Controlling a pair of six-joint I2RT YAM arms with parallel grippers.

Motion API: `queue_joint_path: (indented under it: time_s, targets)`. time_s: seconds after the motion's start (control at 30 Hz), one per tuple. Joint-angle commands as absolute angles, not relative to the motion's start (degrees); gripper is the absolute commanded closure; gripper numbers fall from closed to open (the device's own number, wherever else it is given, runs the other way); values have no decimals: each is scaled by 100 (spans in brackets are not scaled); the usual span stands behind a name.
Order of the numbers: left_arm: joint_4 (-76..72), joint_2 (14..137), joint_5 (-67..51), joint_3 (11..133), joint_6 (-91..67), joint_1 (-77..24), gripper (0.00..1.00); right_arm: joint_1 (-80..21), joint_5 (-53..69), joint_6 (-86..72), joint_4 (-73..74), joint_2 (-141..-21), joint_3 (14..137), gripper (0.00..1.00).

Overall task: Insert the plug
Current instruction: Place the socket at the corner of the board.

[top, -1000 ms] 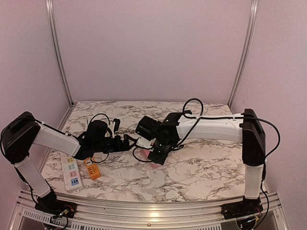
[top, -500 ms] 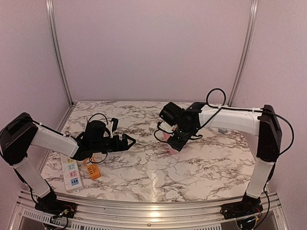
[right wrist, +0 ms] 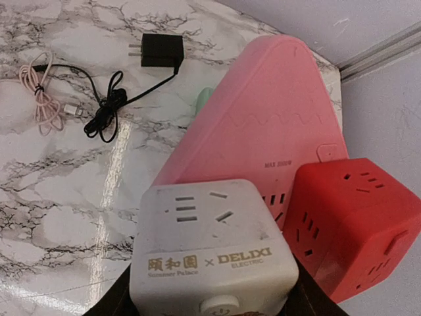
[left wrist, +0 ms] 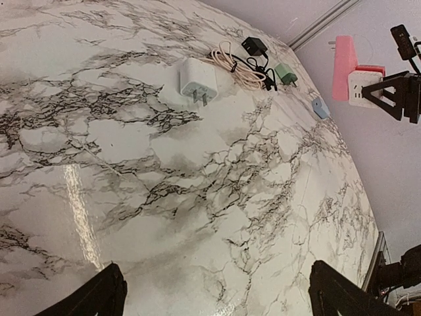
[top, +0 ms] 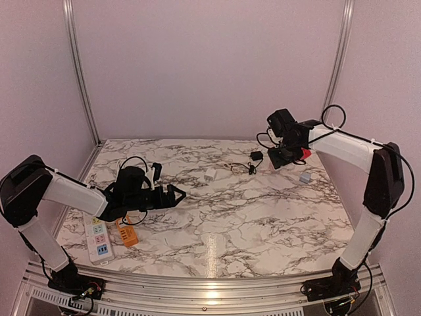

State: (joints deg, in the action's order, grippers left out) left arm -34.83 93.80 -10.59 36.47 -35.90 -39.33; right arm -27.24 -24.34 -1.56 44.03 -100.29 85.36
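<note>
Clamping a glossy white cube (right wrist: 214, 243) of sockets, the right gripper (top: 287, 155) held it up over the tabletop's (top: 263, 217) far right corner. It was joined to a smooth pink strip (right wrist: 263, 112) and a red cube (right wrist: 355, 217), I'd guess to present the slots. Left gripper (top: 176, 193) hovered wide open, empty. The boxy white plug (left wrist: 197, 79) lay flat near the far edge, prongs showing.

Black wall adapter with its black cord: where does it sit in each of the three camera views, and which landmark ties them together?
Top external: black adapter lies toward the far right of the table.
Left wrist: upper middle, near the far table edge.
Right wrist: top, left of centre.
Shared landmark: red cube socket, to the adapter's right in every view.
</note>
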Motion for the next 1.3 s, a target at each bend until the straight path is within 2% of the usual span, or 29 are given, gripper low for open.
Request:
queue_joint_path:
  time_s: [0.0, 0.6, 1.27]
  targets:
    - [-3665, 9248, -1090, 3530, -3612, -3946, 1, -2182, -2847, -537, 3458, -9813, 8721, 51]
    - [-3674, 9202, -1106, 3430, -3616, -3946, 1, -1044, -2755, -925, 1949, -10583, 8663, 49]
    - [-3672, 9150, -1151, 3480, -3653, -3946, 1, -605, -2150, -1171, 1697, -11698, 9274, 47]
